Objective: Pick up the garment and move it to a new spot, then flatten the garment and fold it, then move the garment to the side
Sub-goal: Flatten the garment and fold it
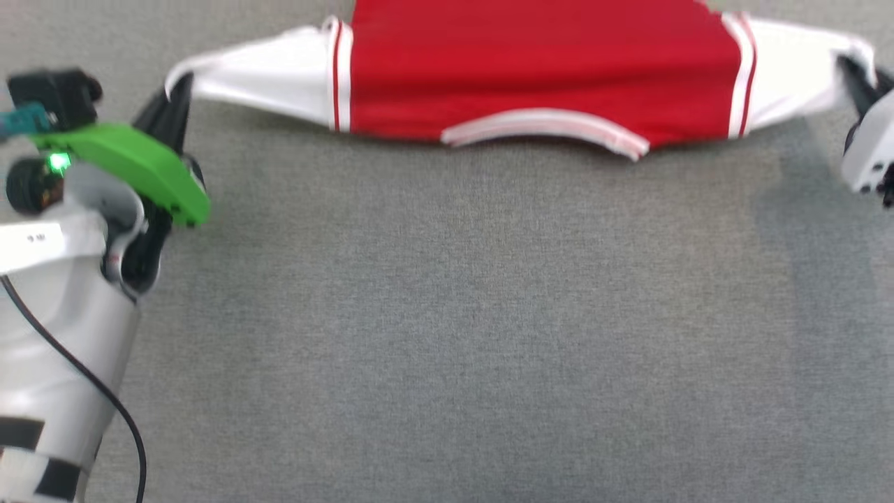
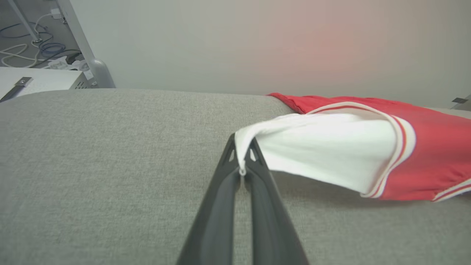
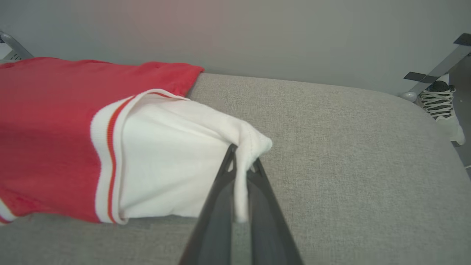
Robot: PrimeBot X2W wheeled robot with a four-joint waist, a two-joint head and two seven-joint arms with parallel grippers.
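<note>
- Left hand [image 1: 173, 87] is pinching the left white sleeve tip of the red jersey T-shirt with white sleeves and striped trim [image 1: 545, 63], fingers pressed together on the cloth.
- Right hand [image 1: 851, 68] is pinching the right sleeve tip the same way.
- Shirt is stretching taut between them, along the far edge of the grey fabric-covered table [image 1: 447, 335].
- Likely step: moving/spreading flat.
- Next move is calling for lowering both sleeves evenly with tension held.

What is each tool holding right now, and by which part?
Both hold the garment: the left tool pinches the cuff edge of one white sleeve, the right tool the cuff edge of the other sleeve.
</note>
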